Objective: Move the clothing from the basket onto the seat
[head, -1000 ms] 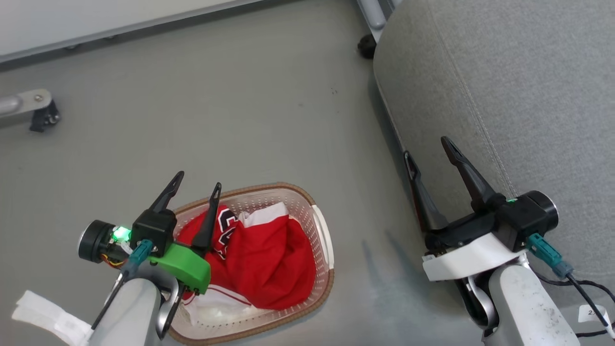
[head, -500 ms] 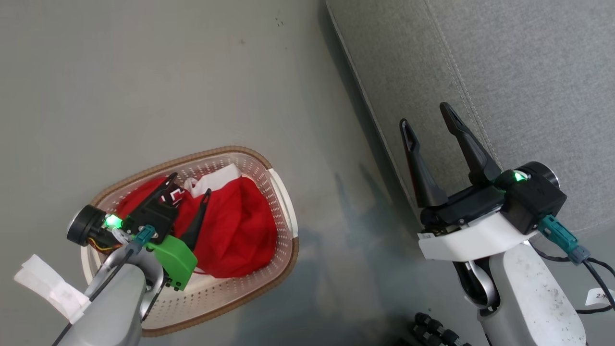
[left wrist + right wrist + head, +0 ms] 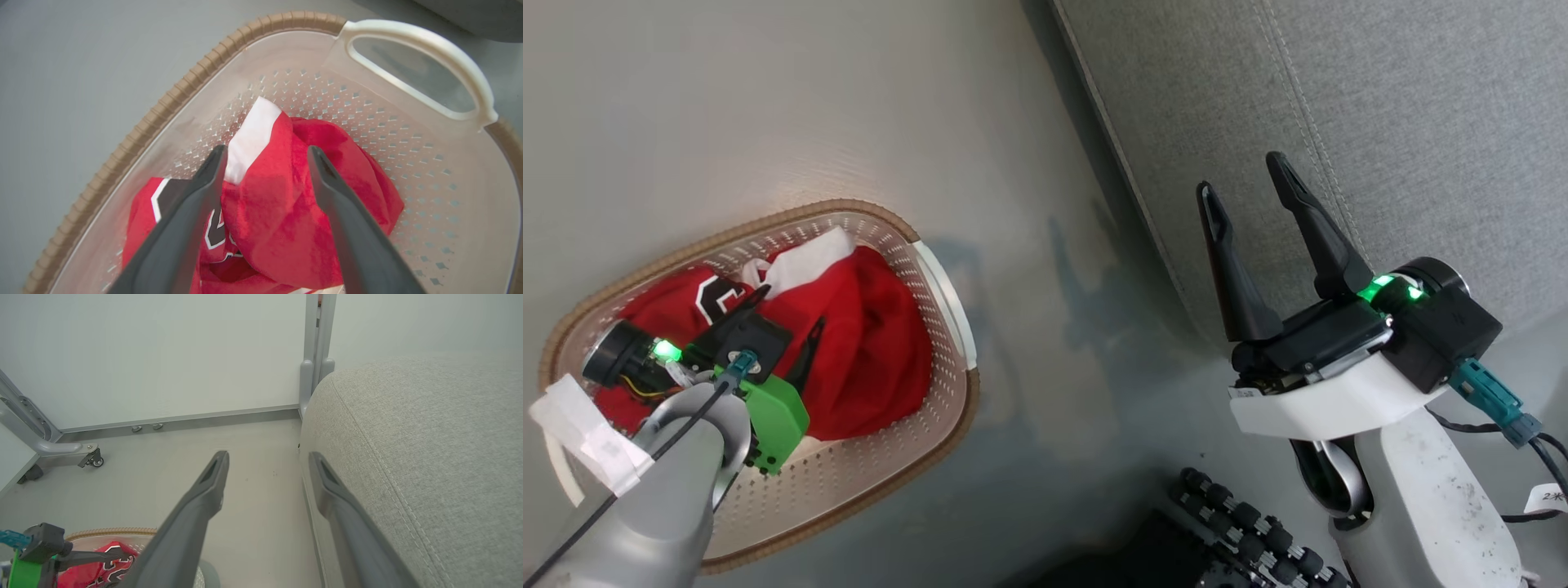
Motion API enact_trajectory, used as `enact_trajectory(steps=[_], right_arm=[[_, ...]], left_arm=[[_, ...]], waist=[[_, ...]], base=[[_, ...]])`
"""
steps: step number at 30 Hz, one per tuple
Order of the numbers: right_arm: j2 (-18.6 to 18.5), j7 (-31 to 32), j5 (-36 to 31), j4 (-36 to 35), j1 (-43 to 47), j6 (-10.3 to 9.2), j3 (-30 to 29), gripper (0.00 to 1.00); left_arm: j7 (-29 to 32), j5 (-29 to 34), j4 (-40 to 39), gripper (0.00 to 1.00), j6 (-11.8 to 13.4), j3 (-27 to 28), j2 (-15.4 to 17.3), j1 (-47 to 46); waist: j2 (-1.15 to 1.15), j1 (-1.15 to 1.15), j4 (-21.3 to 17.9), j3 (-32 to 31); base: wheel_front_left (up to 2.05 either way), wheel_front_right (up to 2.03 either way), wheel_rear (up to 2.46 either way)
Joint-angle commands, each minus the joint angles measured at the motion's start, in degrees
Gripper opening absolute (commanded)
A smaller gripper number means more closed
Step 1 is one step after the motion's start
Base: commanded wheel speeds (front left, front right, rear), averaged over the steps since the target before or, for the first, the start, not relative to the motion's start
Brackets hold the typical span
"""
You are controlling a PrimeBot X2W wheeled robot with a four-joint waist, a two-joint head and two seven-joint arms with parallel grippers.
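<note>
Jersey (image 3: 278,212) in basket (image 3: 184,81)
Left end effector (image 3: 266,153) is spread astride it, right end effector (image 3: 1240,173) spread empty; lettering partly hidden.

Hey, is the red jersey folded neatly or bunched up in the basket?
Bunched up: the red jersey lies in a crumpled heap inside the laundry basket, lettering partly hidden.

Left gripper (image 3: 791,309): holding its two dark fingers spread apart, tips angling up and right in the head view.
Right gripper (image 3: 1240,175): keeping its fingers parted wide, pointing upward.
Left forearm (image 3: 662,490): reaching in from the lower left.
Right forearm (image 3: 1421,506): rising from the lower right.
</note>
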Motion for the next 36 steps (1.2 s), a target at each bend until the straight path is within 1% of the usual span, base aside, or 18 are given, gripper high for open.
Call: enact_trajectory(steps=[1, 4, 9, 14, 18, 25, 33, 36], right_arm=[[-0.1, -0.3, 0.4, -0.4, -0.9, -0.04, 0.1, 1.00], [-0.1, -0.3, 0.8, -0.8, -1.3, -0.04, 0.4, 1.00], [-0.1, -0.3, 1.2, -1.4, -1.7, -0.04, 0.6, 1.00], [-0.1, -0.3, 1.4, -1.8, -2.1, -0.04, 0.6, 1.00], [-0.1, -0.3, 1.7, -2.2, -2.2, -0.04, 0.7, 1.00], [-0.1, -0.3, 1.8, -3.3, -2.5, -0.04, 0.4, 1.00], [-0.1, -0.3, 1.2, -4.1, -2.1, -0.04, -0.2, 1.00], [-0.1, -0.3, 0.6, -4.5, -1.8, -0.04, -0.3, 1.00]], left_arm=[[0.0, 0.1, 1.1, 1.00, -0.1, -0.3, 0.7, -2.0], [-0.1, 0.7, 4.5, 1.00, -0.1, -1.5, 1.4, -4.1], [-0.1, 1.6, 10.4, 1.00, -0.1, -2.9, 1.4, -7.4], [0.9, 2.5, 17.1, 1.00, 0.4, -4.2, 0.0, -10.5], [2.1, 2.9, 20.2, 1.00, 0.6, -4.9, -0.8, -12.4], [6.4, 2.9, 22.6, 1.00, 1.5, -5.6, -1.3, -15.3], [11.7, 3.4, 23.5, 1.00, 1.1, -7.6, -2.3, -18.0], [12.5, 3.7, 23.6, 1.00, 1.0, -8.3, -2.6, -18.7]], waist=[[0.55, -0.01, -2.0, 3.3], [0.55, -0.01, -2.3, 5.0], [0.55, -0.01, -2.4, 7.0], [0.55, -0.01, -2.2, 8.3], [0.55, -0.01, -2.0, 9.4], [0.55, -0.01, -1.8, 11.5], [0.55, -0.01, -0.8, 13.2], [0.55, -0.01, -0.2, 13.7]], base=[[0.00, 0.00, 0.00], [0.00, 0.00, 0.00], [0.00, 0.00, 0.00], [0.00, 0.00, 0.00], [0.00, 0.00, 0.00], [0.00, 0.00, 0.00], [0.01, 0.01, 0.01], [0.06, 0.06, 0.06]])
